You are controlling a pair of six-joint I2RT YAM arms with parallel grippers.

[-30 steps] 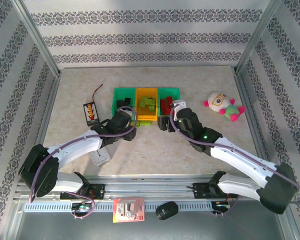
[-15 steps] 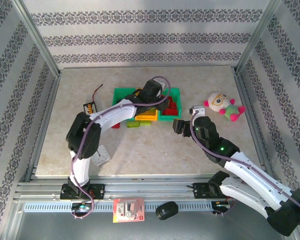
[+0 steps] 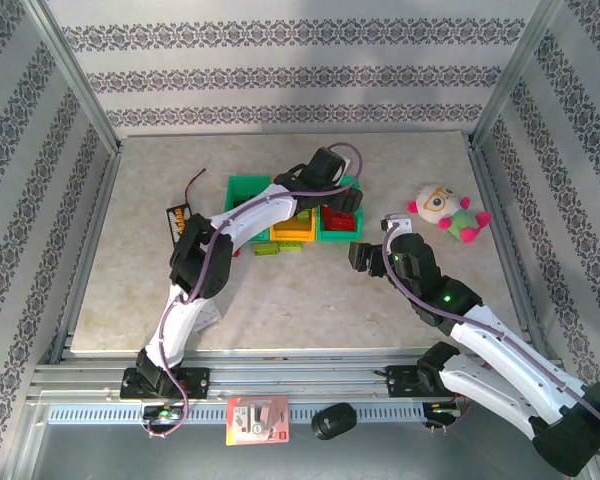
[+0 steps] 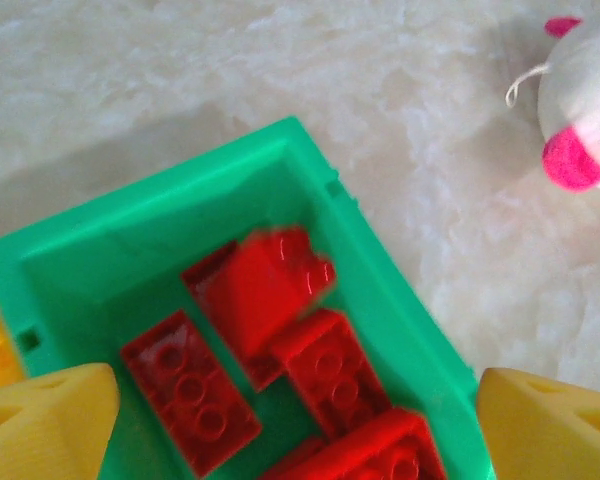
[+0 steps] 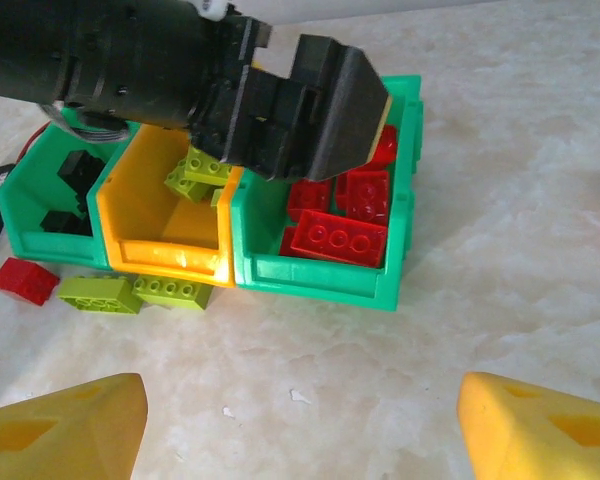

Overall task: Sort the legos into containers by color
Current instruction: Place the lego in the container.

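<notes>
Red brick point(image 4: 265, 290) judged released into the right green bin point(image 4: 380, 270)
On the worktop point(image 3: 300, 300), this bin is overhung by the left gripper point(image 4: 300, 420), jaws wide apart; the right gripper point(image 5: 300, 430) is spread and empty. Next, the loose bricks point(image 5: 98, 293) near the bins need grasping.

**One fixed eye overhead, one close eye on each wrist.**

Your top camera sits high behind the arm bases point(image 3: 165, 382) and looks down and forward across the whole table point(image 3: 280, 290). Your left wrist camera hangs close above the right-hand teal bin point(image 4: 140, 240), facing almost straight down onto its red bricks point(image 4: 190, 390). Your right wrist camera looks from lower and farther out at the front of the row of bins point(image 5: 160, 255). All three views share that teal bin; the right wrist view also catches the left gripper point(image 5: 290, 125) over it.
</notes>
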